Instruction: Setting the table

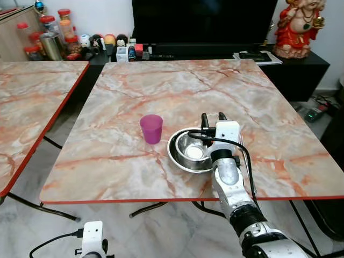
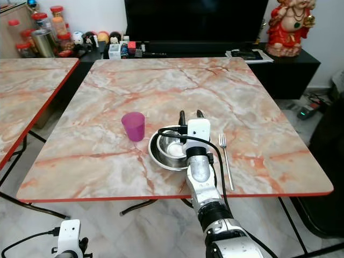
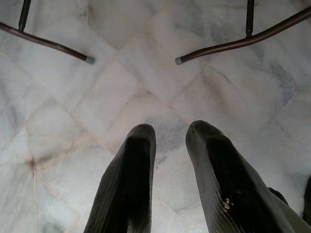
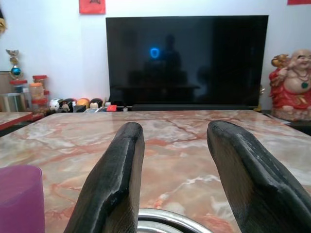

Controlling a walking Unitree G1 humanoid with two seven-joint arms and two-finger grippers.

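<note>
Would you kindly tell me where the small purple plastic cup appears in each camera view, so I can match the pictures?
Left eye view: the small purple plastic cup stands on the marble-patterned table, left of the round steel bowl.
Right eye view: same spot, left of the bowl.
Left wrist view: not in it; pale floor tiles.
Right wrist view: lower left corner.
Shared landmark: the black television behind the table.

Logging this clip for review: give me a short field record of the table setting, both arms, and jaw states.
table: marble-look top
cup: purple, upright, left of the bowl, apart from it
bowl: steel, near the front edge
fork: flat, right of the bowl
right gripper: over the bowl's far rim, jaws open, holding nothing
left gripper: hangs idle over the floor, jaws open
</note>
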